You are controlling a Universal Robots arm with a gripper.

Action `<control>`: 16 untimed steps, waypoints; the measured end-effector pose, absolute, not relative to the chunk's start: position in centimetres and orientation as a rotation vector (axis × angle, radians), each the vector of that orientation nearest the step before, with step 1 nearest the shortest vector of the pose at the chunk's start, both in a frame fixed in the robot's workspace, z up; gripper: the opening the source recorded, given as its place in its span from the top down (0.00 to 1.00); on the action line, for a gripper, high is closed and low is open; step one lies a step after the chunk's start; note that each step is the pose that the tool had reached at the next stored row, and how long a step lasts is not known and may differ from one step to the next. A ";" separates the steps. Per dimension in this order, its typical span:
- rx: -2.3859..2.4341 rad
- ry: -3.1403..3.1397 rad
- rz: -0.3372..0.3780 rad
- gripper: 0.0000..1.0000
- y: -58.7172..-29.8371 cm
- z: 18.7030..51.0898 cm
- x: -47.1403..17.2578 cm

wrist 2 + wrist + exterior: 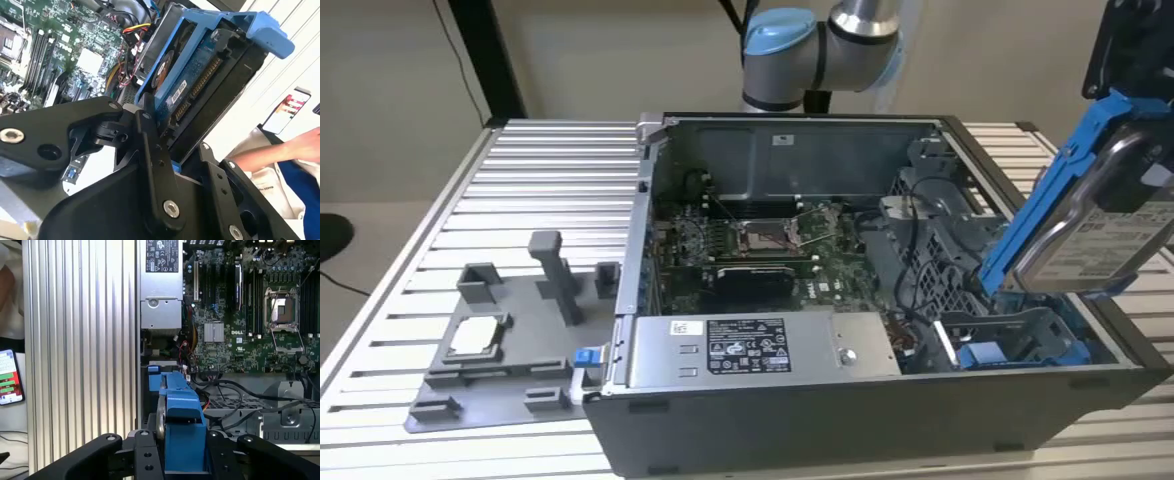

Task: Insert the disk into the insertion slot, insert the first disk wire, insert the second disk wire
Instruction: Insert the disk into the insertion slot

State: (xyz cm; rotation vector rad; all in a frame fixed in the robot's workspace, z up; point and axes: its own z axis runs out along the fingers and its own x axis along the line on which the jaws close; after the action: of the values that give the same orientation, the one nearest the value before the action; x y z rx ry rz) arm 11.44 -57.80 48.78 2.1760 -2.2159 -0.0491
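Note:
My gripper (180,442) is shut on the disk (1101,215), a silver drive with a white label in a bright blue carrier (177,405). The disk hangs tilted on edge above the open computer case's corner at the exterior view's right. In the second wrist view the black fingers (150,150) clamp the carrier's end, and the disk's (200,75) circuit side and connector show. Directly below it lies the insertion slot (1014,335), a grey bay with blue rails (153,371). The disk is clear of it. Loose wires (200,382) lie beside the slot inside the case.
The grey power-supply box (747,345) runs along the case's front, with the motherboard (761,245) behind it. A grey fixture tray (507,370) holding a processor chip (474,335) sits on the ribbed table. A person's hand (300,145) and a phone (10,375) are beside the case.

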 end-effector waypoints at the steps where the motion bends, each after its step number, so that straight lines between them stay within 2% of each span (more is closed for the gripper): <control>1: 2.176 -2.216 -0.049 1.00 -57.8 48.7 11.4; 16: 2.187 -2.226 -0.070 1.00 -57.8 46.4 11.5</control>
State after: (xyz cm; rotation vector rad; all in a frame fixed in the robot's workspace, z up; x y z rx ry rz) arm 11.49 -57.80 46.39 2.1866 -2.2256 -0.0703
